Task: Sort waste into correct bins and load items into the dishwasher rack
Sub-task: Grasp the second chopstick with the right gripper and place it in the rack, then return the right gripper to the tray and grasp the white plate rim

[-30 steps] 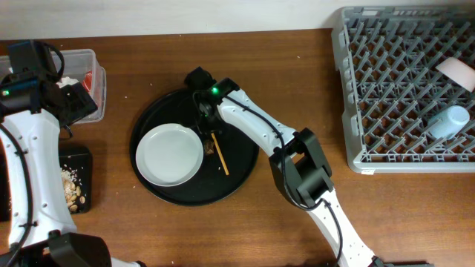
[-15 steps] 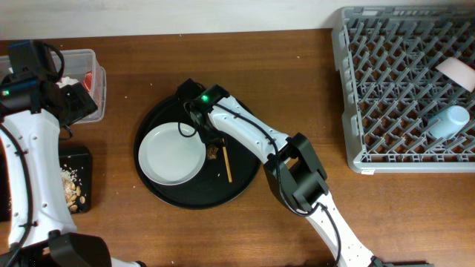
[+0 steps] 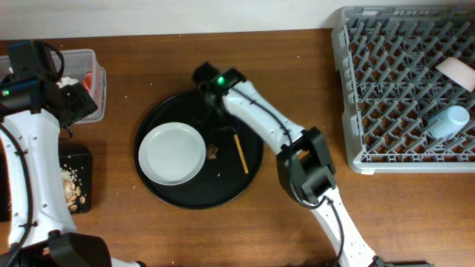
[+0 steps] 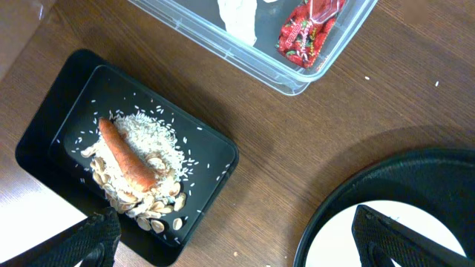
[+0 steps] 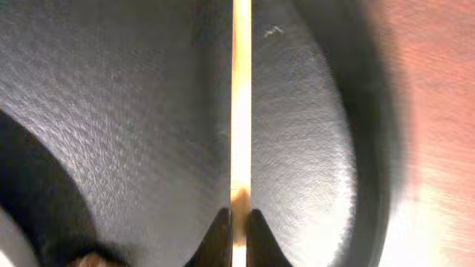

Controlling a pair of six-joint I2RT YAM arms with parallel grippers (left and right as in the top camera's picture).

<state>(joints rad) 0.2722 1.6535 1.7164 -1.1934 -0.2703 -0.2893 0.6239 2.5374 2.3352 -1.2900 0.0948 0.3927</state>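
Your right gripper point(image 5: 237, 226) is clamped on a thin, pale wooden chopstick point(image 5: 240, 111), which runs from the fingertips point(image 5: 219, 231) toward 12 o'clock in the wrist view; you cannot tell whether a second stick lies with it. From overhead the stick sits over the round black tray point(image 3: 185, 199), at 3 o'clock from the white plate point(image 3: 172, 153), with a small dark brown bit point(image 3: 213, 152) between them. Its upper end is hidden under the arm point(image 3: 260, 122). The grey rack point(image 3: 356, 111), holding the light-blue cup point(image 3: 449, 121), stands well apart at 3 o'clock. Your left gripper point(image 4: 241, 241) hangs wide open over the table point(image 4: 297, 163), with the black bin point(image 4: 52, 133) of carrot point(image 4: 126, 157) and rice point(image 4: 159, 137) at 10 o'clock in its wrist view and the clear tub point(image 4: 297, 80) with the red wrapper point(image 4: 304, 30) at 12.
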